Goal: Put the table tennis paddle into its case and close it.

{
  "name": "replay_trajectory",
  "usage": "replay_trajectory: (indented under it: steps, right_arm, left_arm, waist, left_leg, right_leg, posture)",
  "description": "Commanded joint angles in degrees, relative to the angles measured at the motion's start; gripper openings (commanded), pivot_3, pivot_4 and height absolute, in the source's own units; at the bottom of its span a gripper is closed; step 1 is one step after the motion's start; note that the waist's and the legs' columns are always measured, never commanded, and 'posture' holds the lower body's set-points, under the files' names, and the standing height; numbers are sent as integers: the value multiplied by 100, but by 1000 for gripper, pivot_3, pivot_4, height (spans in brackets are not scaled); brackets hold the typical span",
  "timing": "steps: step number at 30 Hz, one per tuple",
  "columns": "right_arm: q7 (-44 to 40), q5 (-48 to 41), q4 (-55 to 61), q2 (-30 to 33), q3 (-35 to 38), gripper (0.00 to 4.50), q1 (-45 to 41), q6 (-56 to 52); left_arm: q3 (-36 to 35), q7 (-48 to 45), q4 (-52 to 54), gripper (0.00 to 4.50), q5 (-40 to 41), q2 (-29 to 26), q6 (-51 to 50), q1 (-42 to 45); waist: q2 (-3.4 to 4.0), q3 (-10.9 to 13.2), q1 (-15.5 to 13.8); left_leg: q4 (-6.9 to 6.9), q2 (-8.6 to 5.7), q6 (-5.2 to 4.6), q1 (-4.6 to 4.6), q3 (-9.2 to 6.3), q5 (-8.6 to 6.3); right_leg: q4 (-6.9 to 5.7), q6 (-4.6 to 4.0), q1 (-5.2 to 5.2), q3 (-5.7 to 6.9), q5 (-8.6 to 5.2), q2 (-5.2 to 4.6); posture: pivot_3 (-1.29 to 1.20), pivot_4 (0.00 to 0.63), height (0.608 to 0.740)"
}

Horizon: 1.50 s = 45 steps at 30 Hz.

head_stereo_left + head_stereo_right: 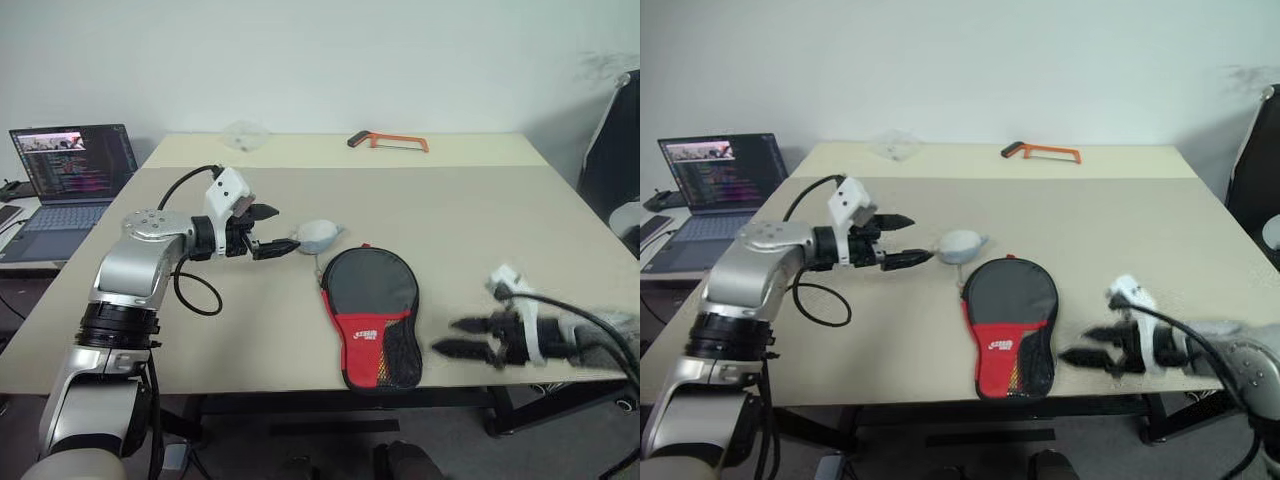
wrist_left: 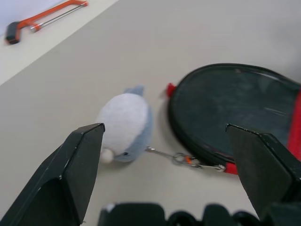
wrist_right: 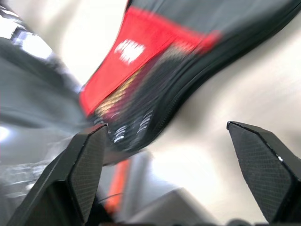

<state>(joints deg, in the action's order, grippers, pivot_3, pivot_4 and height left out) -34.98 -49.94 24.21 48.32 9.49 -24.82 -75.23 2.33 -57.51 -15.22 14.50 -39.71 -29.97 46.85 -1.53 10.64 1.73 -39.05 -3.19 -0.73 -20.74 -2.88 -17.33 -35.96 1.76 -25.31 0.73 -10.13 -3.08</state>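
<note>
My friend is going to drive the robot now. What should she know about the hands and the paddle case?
Left gripper: fingers open, holding nothing, near the round grey-white plush toy.
Right gripper: fingers open, holding nothing, just right of the case's handle end.
The case lies flat at the table's near middle, plush toy chained to it. It looks closed all round; no paddle is lying out, so it is likely inside.
Left to do: check the zip is fully shut, which I cannot confirm.
An orange hacksaw lies at the far edge.

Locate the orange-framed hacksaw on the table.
The orange-framed hacksaw lies at the table's far edge, right of centre in the head views, well beyond the black-and-red fabric case.
</note>
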Motion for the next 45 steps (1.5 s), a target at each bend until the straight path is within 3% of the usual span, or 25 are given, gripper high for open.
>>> replay_trajectory:
  steps: [1, 6, 13, 18, 22, 26, 32, 35, 41, 45]
  right_arm:
    - [508, 979, -338, -593, -642, 4474, -886, 1150]
    - [1380, 2751, -1384, -2196, -1946, 4474, -1135, 3210]
    - [1735, 3619, -3025, -3494, -2180, 4474, -971, 4754]
    - [1676, 3776, -3447, -3880, -2248, 4474, -675, 4623]
    - [1634, 3917, -3324, -3956, -2337, 4474, -436, 4384]
    - [1687, 3976, -3187, -4031, -2238, 4474, -312, 4096]
    - [1790, 4160, -3220, -4135, -2232, 4474, -356, 3914]
    - [1790, 4236, -3205, -4205, -2254, 4500, -396, 3823]
    - [1755, 4294, -3198, -4367, -2318, 4500, -483, 3613]
    - [1701, 4356, -3295, -4479, -2430, 4500, -569, 3360]
  left_arm:
    - [-205, 456, -458, 4500, -93, 192, 43, 456]
    - [-83, 851, -1463, 4500, -341, 659, 379, 995]
    - [108, 785, -2780, 4500, -580, 1367, 825, 1517]
    - [273, 898, -4037, 4500, -938, 1822, 1357, 1837]
    - [552, 1762, -5000, 4500, -1603, 2008, 1919, 2076]
    - [692, 2504, -5522, 4500, -2012, 2321, 2178, 2238]
    - [566, 3276, -5898, 4500, -2230, 2758, 2228, 2383]
    - [617, 3580, -6009, 3904, -2403, 2854, 2257, 2434]
    - [883, 4274, -6165, 1757, -2954, 2881, 2356, 2529]
    - [925, 4932, -6228, 702, -3200, 2958, 2603, 2671]
  waist:
    - [-6, -3, -4]
    - [-24, -14, -11]
    - [-27, -17, -83]
    - [-27, -17, -57]
    - [-30, -20, -19]
    - [-30, -21, -10]
    - [-47, -43, -13]
    - [-51, -50, -13]
    - [-53, -59, -6]
    - [-54, -63, 2]
  left_leg:
    - [0, 3, 1, 7, -2, 1]
    - [4, 3, 12, -4, -12, 7]
    - [-5, -24, 33, -103, -15, 19]
    - [-1, -19, 33, -109, -12, 19]
    - [0, -20, 26, -74, -12, 15]
    - [9, -16, 6, -7, -12, 3]
    - [1, -17, 8, 7, -19, 4]
    - [1, -18, 9, 8, -19, 5]
    - [2, -17, 9, 11, -18, 5]
    - [2, -17, 10, 14, -17, 4]
  right_leg:
    - [0, 0, 6, -1, 0, 1]
    - [-6, -28, -6, -4, 15, 1]
    - [-3, -25, -98, -7, 27, -14]
    - [-4, -26, -109, -10, 28, -13]
    - [-9, -27, -76, -6, 28, -10]
    - [-11, -27, -17, -3, 28, -7]
    - [-13, -25, 3, 3, 28, -5]
    - [-13, -26, 3, 2, 28, -6]
    - [-13, -26, 2, 2, 28, -6]
    - [-15, -26, 2, 3, 28, -6]
  posture:
    - [0, 150, 740]
    - [0, 150, 740]
    - [0, 150, 740]
    - [0, 150, 740]
    - [0, 150, 740]
    - [0, 150, 740]
    - [0, 150, 740]
    - [0, 150, 740]
    - [0, 150, 740]
    - [0, 150, 740]
